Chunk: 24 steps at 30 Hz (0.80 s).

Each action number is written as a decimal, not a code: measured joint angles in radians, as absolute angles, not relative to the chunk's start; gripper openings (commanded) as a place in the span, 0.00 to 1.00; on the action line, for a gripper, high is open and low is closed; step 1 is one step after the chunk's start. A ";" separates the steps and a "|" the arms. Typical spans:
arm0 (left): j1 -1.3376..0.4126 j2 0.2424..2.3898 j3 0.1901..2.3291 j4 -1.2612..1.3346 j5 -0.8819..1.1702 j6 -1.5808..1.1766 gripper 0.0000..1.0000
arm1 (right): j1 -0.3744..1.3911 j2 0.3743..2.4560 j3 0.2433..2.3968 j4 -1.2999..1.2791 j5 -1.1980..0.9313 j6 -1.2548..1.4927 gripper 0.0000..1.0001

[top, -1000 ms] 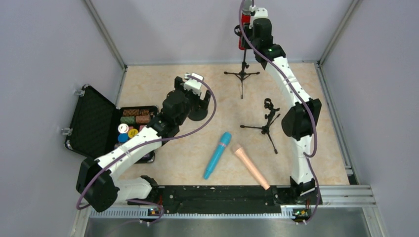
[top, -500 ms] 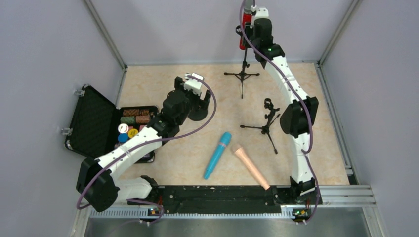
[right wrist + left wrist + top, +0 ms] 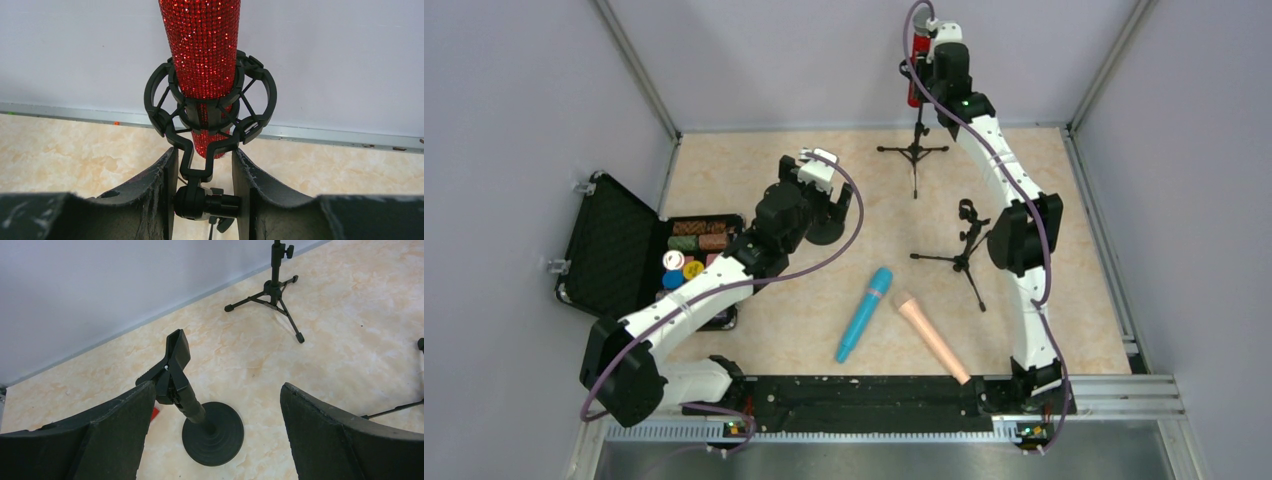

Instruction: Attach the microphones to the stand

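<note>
Glittery red stick microphone [image 3: 202,50] sits in the black ring shock mount [image 3: 156,95] on the tall black tripod stand [image 3: 914,150], back by the wall. Right gripper [image 3: 203,151] has its jaws narrowed around the mount's stem, and honestly I can't tell if it's pinching. Left gripper [image 3: 217,386] is spread wide, holding nothing, over the black round-base clip stand [image 3: 212,432]. Cyan-blue microphone [image 3: 864,313] and peach-pink microphone [image 3: 932,340] lie on the beige table [image 3: 794,330].

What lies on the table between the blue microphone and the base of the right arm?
The peach-pink microphone lies flat there, right of the blue microphone, as seen in the top view.
</note>
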State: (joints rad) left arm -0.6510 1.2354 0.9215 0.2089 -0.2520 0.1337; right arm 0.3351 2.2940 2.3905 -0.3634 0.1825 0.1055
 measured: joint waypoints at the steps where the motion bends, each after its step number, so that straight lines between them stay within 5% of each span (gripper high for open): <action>1: -0.651 1.235 0.921 0.209 -0.252 0.134 0.99 | 0.335 2.294 2.391 -0.363 0.180 0.104 0.43; 3: -0.651 1.235 0.921 0.208 -0.252 0.134 0.99 | 0.335 2.294 2.391 -0.363 0.173 0.095 0.65; 5: -0.651 1.235 0.921 0.209 -0.252 0.134 0.99 | 0.335 2.294 2.390 -0.363 0.170 0.085 0.73; 24: -0.651 1.235 0.921 0.208 -0.252 0.134 0.99 | 0.335 2.214 2.238 -0.345 0.146 0.087 0.86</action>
State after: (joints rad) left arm -0.6510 1.2354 0.9215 0.2085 -0.2520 0.1341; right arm 0.3351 2.2135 2.2383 -0.3454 0.1459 0.0872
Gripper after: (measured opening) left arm 0.986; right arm 0.843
